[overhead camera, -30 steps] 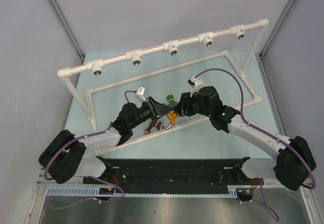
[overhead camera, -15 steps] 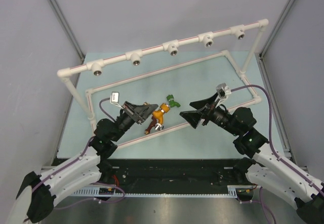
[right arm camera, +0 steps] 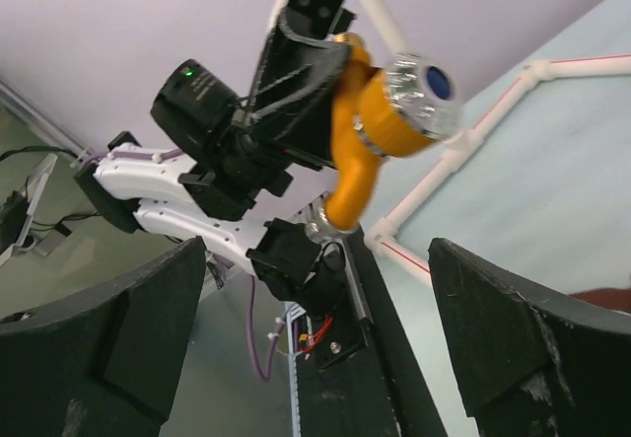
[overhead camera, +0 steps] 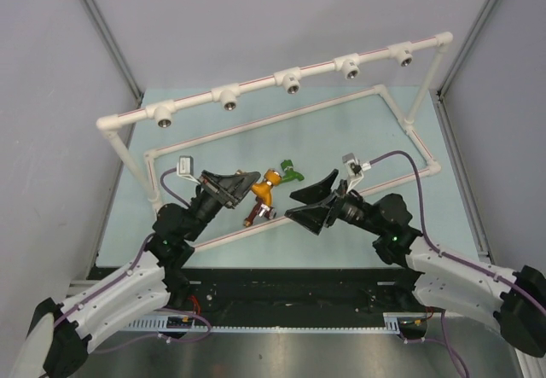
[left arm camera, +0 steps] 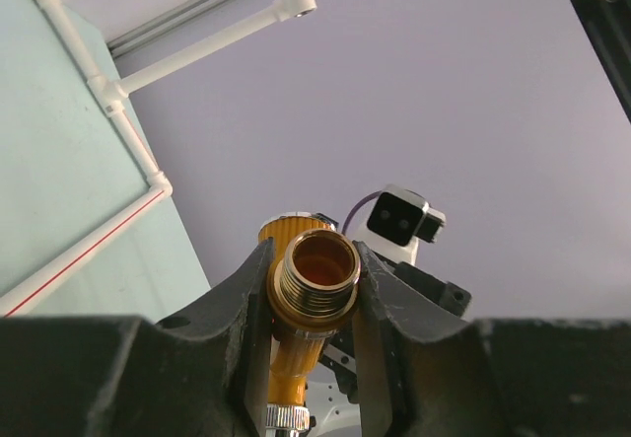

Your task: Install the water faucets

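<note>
Hovering over the bare mat (overhead camera: pixel 358 130) inside the white pipe frame (overhead camera: pixel 290 78), the left gripper (overhead camera: pixel 253 183) clamps the orange faucet (overhead camera: pixel 267 189) by its threaded end; the right gripper (overhead camera: pixel 294 205) faces it, jaws wide apart. The green faucet (overhead camera: pixel 291 171) and brown faucet (overhead camera: pixel 254 216) lie close by.

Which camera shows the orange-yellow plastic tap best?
The right wrist view: the orange-yellow plastic tap looks big there, with its body, bend and silver cap all visible. The left wrist view shows its threaded metal mouth and only part of its body, clamped in the left gripper. The top view shows it small.
</note>
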### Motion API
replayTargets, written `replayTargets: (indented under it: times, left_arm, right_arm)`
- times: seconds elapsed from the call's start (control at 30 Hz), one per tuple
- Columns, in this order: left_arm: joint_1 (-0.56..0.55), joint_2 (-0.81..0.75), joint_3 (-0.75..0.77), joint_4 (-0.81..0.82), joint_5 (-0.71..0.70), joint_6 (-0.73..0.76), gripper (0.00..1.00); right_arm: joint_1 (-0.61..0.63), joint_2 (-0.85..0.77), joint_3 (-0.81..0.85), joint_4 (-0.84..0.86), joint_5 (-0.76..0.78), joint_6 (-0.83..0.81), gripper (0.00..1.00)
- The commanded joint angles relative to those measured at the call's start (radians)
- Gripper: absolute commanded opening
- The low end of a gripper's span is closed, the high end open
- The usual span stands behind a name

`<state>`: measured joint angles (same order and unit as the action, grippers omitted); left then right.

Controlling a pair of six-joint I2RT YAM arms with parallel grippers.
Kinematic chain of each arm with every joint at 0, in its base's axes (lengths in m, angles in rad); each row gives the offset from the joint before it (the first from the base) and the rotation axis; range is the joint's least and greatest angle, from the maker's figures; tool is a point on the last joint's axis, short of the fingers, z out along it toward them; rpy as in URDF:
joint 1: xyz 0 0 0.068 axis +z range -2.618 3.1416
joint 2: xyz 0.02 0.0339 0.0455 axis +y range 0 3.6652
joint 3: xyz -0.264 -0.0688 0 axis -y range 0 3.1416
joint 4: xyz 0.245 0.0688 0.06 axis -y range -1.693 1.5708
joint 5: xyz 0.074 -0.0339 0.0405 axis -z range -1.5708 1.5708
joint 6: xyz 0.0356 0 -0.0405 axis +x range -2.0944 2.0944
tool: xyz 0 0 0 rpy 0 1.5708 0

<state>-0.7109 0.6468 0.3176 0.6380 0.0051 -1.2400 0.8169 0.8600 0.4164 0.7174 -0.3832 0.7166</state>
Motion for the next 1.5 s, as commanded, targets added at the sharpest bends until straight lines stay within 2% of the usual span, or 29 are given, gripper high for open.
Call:
replayTargets:
  times: [0.0, 0.1, 0.5, 1.0, 1.3, 1.47]
  left_arm:
    - [-0.009, 0.034, 0.057, 0.068, -0.013, -0.049, 0.00]
    - [-0.010, 0.053, 0.064, 0.083, -0.013, -0.047, 0.00]
    - [-0.027, 0.097, 0.089, 0.158, 0.021, -0.013, 0.00]
    - [-0.048, 0.146, 0.077, 0.249, 0.036, -0.012, 0.03]
    - [-0.061, 0.159, 0.067, 0.268, 0.038, -0.003, 0.04]
    - [-0.062, 0.154, 0.049, 0.279, 0.032, 0.011, 0.05]
  right_arm:
    - [0.047, 0.085, 0.004, 0.292, 0.018, 0.052, 0.98]
    - [0.050, 0.163, 0.008, 0.393, 0.024, 0.089, 0.94]
    - [0.062, 0.365, 0.073, 0.517, 0.003, 0.193, 0.82]
    - [0.065, 0.476, 0.145, 0.628, -0.017, 0.242, 0.72]
    - [0.054, 0.487, 0.153, 0.656, -0.011, 0.241, 0.51]
    - [0.039, 0.473, 0.153, 0.645, -0.016, 0.230, 0.27]
